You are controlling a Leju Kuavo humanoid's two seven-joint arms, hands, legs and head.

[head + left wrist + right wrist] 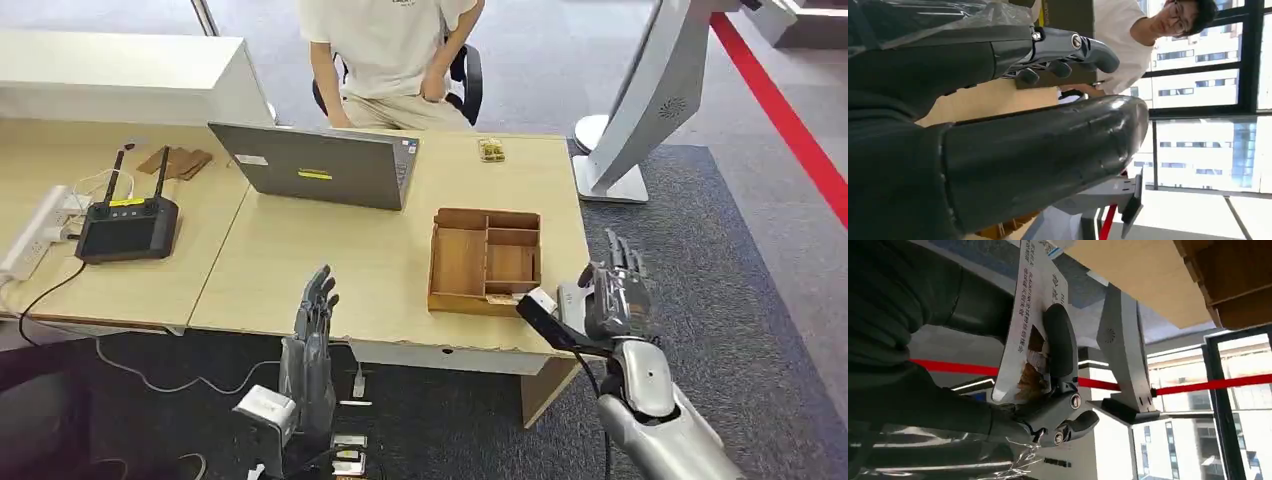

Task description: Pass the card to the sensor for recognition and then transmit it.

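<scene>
- Pale matt wood-grain tabletop
- Brown compartmented wooden tray, smooth and unvarnished-looking
- Grey matt metal-looking laptop lid
- White glossy printed card
- Glossy dark plastic thumb on left hand

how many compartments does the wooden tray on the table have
4 visible in the wooden tray in the head view: a large one on its left, a small one at far right, one below that, and a further one nearest the robot.
</scene>
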